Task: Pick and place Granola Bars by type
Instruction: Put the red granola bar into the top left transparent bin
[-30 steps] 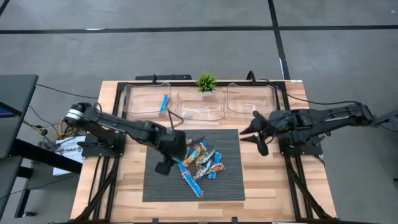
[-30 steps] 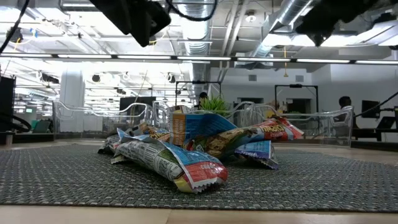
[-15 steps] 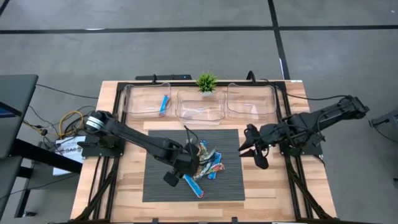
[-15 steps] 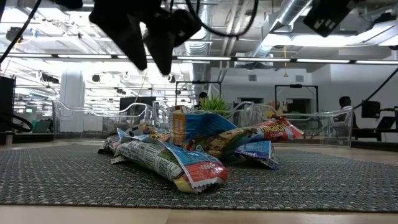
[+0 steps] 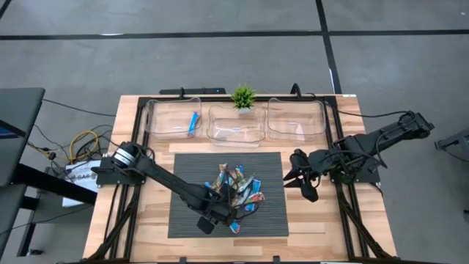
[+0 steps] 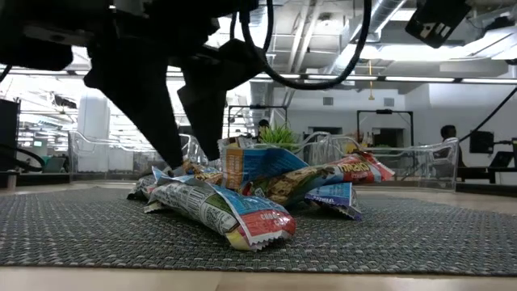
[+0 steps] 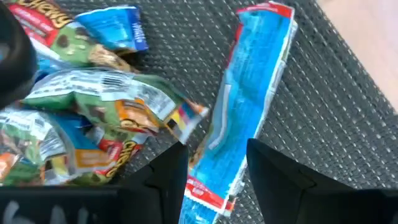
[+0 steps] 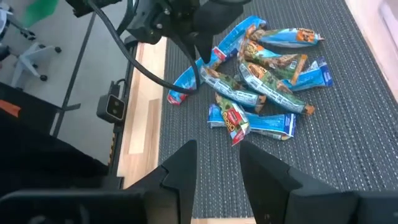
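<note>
A pile of foil-wrapped granola bars [image 5: 240,191], blue and tan/orange, lies on the dark mat [image 5: 187,220]. One long blue bar [image 7: 249,106] lies flat on the mat beside the pile, on its near-left side, and is the front bar in the low view [image 6: 226,212]. My left gripper [image 7: 216,149] is open and low over this bar's red-tipped end, one finger on either side; in the high view it [image 5: 214,214] covers most of the bar. My right gripper [image 5: 297,176] hangs open above the mat's right edge, apart from the pile [image 8: 261,74].
Three clear bins stand along the table's far edge: the left one [image 5: 165,121] holds a blue bar [image 5: 193,121], then a middle [image 5: 236,128] and a right one [image 5: 295,117]. A small green plant [image 5: 243,97] stands behind the middle bin. Bare wood surrounds the mat.
My left gripper has moved from beside the pile's left toward the table's near edge and come down, until its open fingers stand on either side of the long blue bar. My right gripper has shifted a little toward the near edge. The bars have not moved.
</note>
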Motion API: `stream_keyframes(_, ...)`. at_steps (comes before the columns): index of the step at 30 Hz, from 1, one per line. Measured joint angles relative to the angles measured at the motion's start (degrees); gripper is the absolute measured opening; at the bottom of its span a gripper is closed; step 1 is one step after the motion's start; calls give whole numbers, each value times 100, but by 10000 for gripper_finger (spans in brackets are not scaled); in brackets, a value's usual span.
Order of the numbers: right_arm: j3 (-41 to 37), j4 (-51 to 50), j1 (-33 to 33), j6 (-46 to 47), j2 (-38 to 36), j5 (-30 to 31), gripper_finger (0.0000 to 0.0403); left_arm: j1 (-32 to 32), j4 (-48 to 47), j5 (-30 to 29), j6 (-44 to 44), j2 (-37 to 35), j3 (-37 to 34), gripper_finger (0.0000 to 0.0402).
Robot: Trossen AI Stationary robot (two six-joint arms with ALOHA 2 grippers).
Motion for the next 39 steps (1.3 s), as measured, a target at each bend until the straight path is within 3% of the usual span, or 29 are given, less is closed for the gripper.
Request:
stream_keyframes(6,0,-34,-11,2,0,0,113,-45,124,573,98,179,0,157)
stream_keyframes(18,-2,-66,-50,4,0,134,113,-76,285,-41,277,448,-48,154)
stream_keyframes(25,-4,-66,-50,153,0,155,113,-74,284,-8,44,455,-56,97)
stream_keyframes(32,-4,289,-39,124,0,243,113,-3,227,58,-1024,389,3,21)
stream_keyframes(36,-4,561,-49,10,0,260,113,239,304,54,-2012,102,37,15)
stream_keyframes(39,-4,616,-99,-34,0,321,113,486,271,-371,-2338,-275,39,26)
